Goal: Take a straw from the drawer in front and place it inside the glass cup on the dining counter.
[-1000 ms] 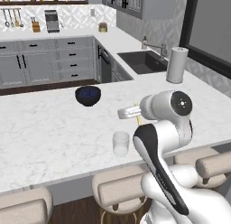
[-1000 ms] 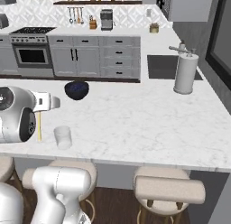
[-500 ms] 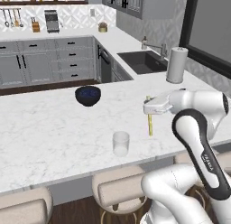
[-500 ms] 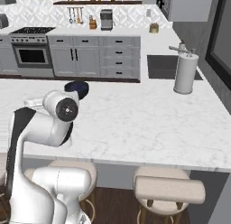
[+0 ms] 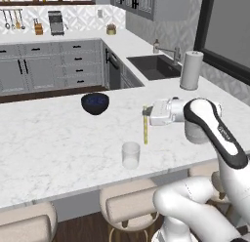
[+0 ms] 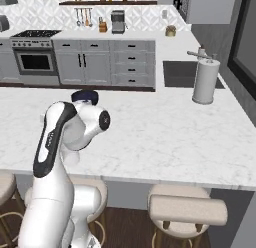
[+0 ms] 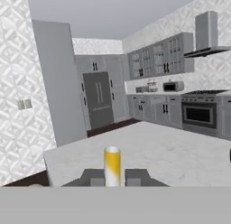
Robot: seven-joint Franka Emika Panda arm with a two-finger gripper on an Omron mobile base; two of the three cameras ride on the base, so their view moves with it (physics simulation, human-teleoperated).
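The dining counter [image 5: 53, 143] is the biggest thing, a white marble top with grey veins crossing the middle of the left base view from edge to edge, with beige-cushioned stools [image 5: 129, 207] along its near edge at the bottom. In the right base view the same counter [image 6: 175, 137] fills the centre, with a stool [image 6: 187, 209] below it at lower right.

The white arm [image 5: 215, 138] rises from the lower right of the left base view and bends level across the counter toward the centre. In the right base view it stands at the left of the frame.

A white paper-towel roll [image 5: 191, 70] stands upright in the upper right of the left base view, near the sink [image 5: 154, 66]. In the right base view the roll [image 6: 206, 82] is at upper right.

A dark blue bowl [image 5: 95, 103] sits on the counter left of centre in the left base view.

The gripper [image 5: 145, 110] points left at mid-frame, its fingers closed on the top of the straw [image 5: 145, 130], which hangs upright and yellow below them. In the hand view the straw [image 7: 112, 166] stands between the two finger tips at bottom centre, clamped.

The glass cup [image 5: 131, 154] rests on the counter just below and left of the straw's lower end; the straw is outside it, above the counter.
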